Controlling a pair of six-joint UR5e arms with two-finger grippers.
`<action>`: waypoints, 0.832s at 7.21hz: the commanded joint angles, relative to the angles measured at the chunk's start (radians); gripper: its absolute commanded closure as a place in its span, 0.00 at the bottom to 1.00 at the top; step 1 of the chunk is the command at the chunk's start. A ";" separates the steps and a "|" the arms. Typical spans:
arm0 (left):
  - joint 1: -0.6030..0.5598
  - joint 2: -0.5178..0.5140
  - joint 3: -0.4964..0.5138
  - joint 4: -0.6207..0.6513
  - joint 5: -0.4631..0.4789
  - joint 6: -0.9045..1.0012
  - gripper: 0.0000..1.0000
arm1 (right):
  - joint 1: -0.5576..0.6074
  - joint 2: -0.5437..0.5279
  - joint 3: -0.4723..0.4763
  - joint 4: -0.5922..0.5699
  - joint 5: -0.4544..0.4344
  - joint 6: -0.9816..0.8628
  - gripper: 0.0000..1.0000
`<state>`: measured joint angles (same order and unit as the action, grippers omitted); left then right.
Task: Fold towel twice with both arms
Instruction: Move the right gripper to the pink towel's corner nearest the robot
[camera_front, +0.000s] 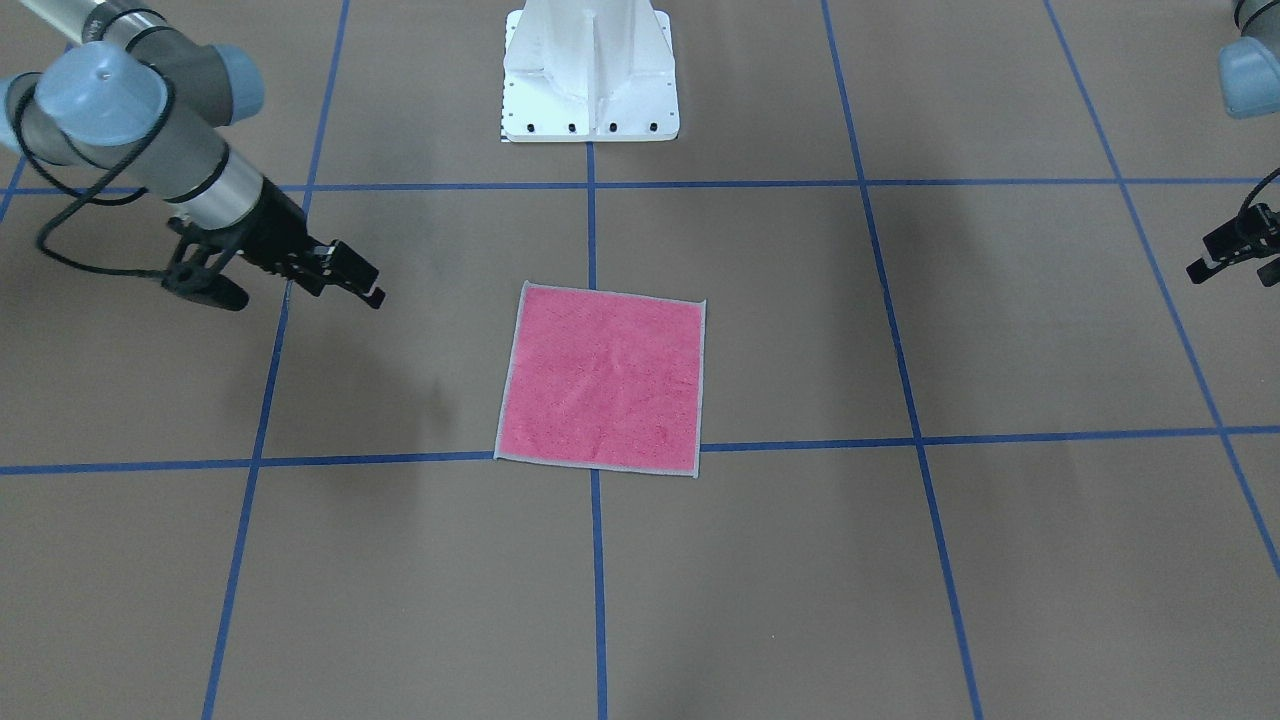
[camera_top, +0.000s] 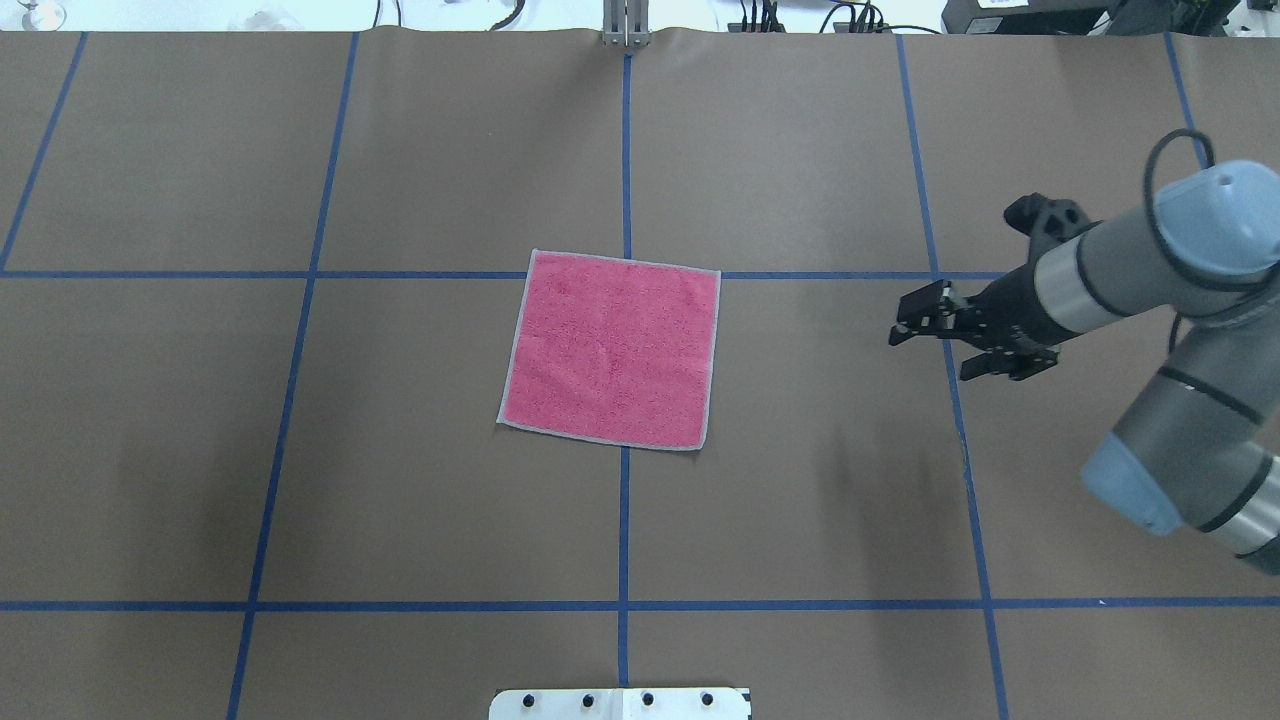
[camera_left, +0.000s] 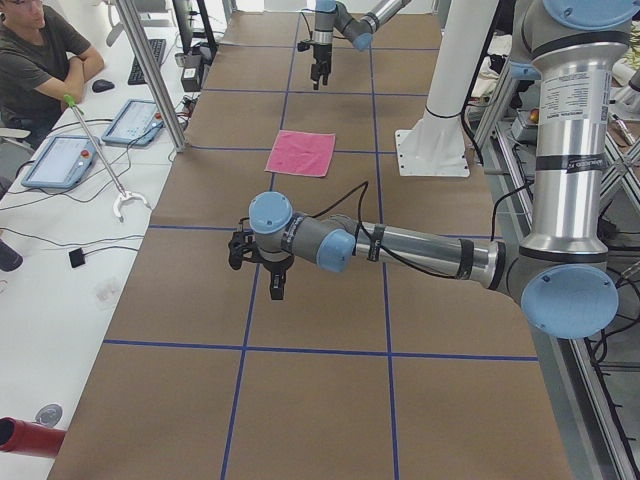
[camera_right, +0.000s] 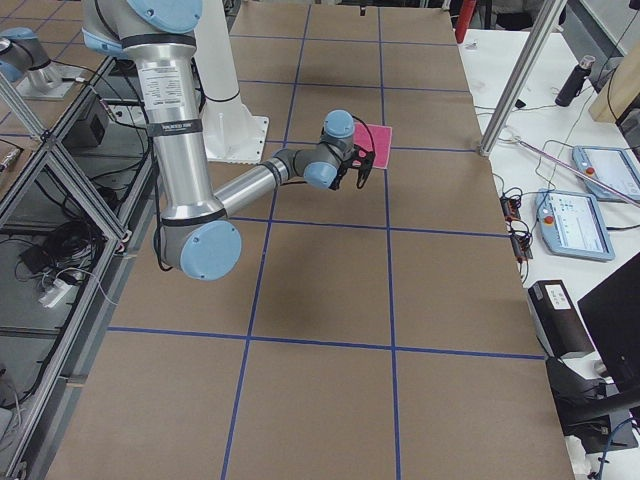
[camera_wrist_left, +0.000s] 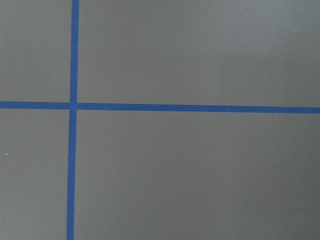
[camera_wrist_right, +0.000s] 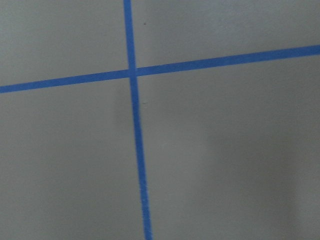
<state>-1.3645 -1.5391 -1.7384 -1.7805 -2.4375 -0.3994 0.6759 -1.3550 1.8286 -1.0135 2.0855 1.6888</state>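
Towel (camera_top: 610, 348) is lying flat and unfolded, pink face up, in the middle of the surface (camera_top: 400, 480), straddling the blue tape grid (camera_top: 624, 520) and sitting slightly rotated against it. Right gripper (camera_top: 922, 318) is hovering well apart from it on the robot's right, and left gripper (camera_front: 1232, 252) is hanging well apart on the other side. Neither is holding anything. The jaws are apart on both.

Risks I'm seeing from here:
- hem is lying flush on the surface, so a pinch coming down at a corner is likely skating over it or digging into the surface
- towel is small and both arms are needing to work the same edge, so the wrists are risking crowding each other
- if the arms are squaring to the tape rather than to the rotated cloth, the fold is coming out skewed
- one corner catching while the other is slipping means dragging the terry instead of lifting it

Visibility gaps:
- left arm isn't showing in the overhead view and is getting cropped at the front view's edge
- both wrist views are showing only bare surface and tape, no fingers, no cloth
- Right arm is covering part of the towel in the right-side view
- underside colour isn't showing anywhere
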 joint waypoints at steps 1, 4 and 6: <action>0.008 -0.001 0.002 -0.004 0.000 -0.009 0.00 | -0.143 0.142 0.008 -0.108 -0.149 0.280 0.08; 0.024 -0.004 0.002 -0.005 0.000 -0.036 0.00 | -0.265 0.298 -0.020 -0.321 -0.335 0.446 0.12; 0.028 -0.004 0.002 -0.005 0.000 -0.036 0.00 | -0.286 0.307 -0.077 -0.320 -0.387 0.477 0.18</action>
<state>-1.3399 -1.5430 -1.7365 -1.7855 -2.4375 -0.4352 0.4051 -1.0579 1.7797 -1.3304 1.7311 2.1422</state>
